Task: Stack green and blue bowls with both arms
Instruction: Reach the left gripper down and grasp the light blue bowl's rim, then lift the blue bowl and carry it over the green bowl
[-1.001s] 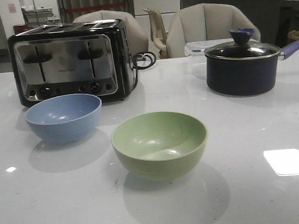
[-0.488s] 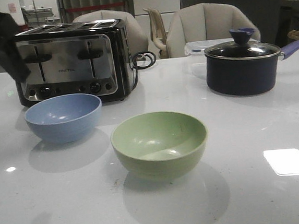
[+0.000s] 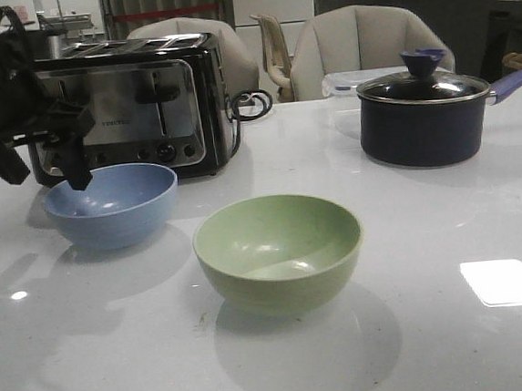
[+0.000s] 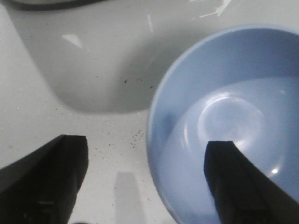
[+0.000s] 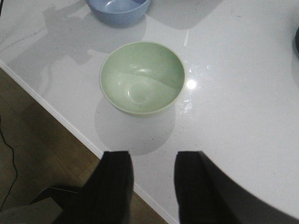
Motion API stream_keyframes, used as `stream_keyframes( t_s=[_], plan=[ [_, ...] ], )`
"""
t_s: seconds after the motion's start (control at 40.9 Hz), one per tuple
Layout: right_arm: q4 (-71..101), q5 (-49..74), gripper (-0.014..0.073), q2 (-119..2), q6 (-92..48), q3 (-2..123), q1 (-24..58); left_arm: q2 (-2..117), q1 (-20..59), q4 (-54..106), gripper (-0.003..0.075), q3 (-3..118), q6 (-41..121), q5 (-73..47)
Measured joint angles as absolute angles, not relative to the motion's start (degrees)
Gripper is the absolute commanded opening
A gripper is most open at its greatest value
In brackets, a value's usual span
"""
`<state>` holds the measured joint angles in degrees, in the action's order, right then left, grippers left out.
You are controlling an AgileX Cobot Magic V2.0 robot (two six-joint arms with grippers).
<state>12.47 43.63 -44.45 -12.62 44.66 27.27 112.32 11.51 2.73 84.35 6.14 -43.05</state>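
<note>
The blue bowl (image 3: 111,205) and the green bowl (image 3: 279,252) look like smooth matt plastic with only a faint sheen inside. The white table (image 3: 447,234) is glossy and finely speckled, mirroring lights and shadows. The toaster (image 3: 123,107) shows polished, mirror-like metal framed in black, and the dark saucepan (image 3: 425,126) carries a clear glass lid (image 3: 423,86).
</note>
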Motion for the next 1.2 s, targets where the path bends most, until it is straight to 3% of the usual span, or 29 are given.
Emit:
stream_keyframes(
  t_s=[0.122,0.195,0.415,0.611,0.977,1.197],
  plan=[
    [12.47,43.63,0.036,-44.45,-12.62,44.66,27.27,115.17,11.23,2.73,0.0559,84.81,6.14,-41.85],
    [12.47,43.63,0.036,-44.45,-12.62,44.66,27.27,116.25,11.23,2.73,0.0519,84.92,6.14,-41.29],
    [12.47,43.63,0.036,-44.45,-12.62,44.66,27.27,116.63,11.23,2.96,0.0233,84.99,6.14,-41.17],
    [12.47,43.63,0.036,-44.45,-12.62,44.66,27.27,116.63,11.23,3.95,0.0095,85.04,6.14,-41.15],
    [12.47,43.63,0.036,-44.45,-12.62,44.66,27.27,104.55,12.02,4.11,0.0098,86.0,6.73,-44.56],
    [12.47,43.63,0.036,-44.45,-12.62,44.66,27.27,94.86,18.6,4.11,0.0098,86.24,11.49,-50.26]
  ],
)
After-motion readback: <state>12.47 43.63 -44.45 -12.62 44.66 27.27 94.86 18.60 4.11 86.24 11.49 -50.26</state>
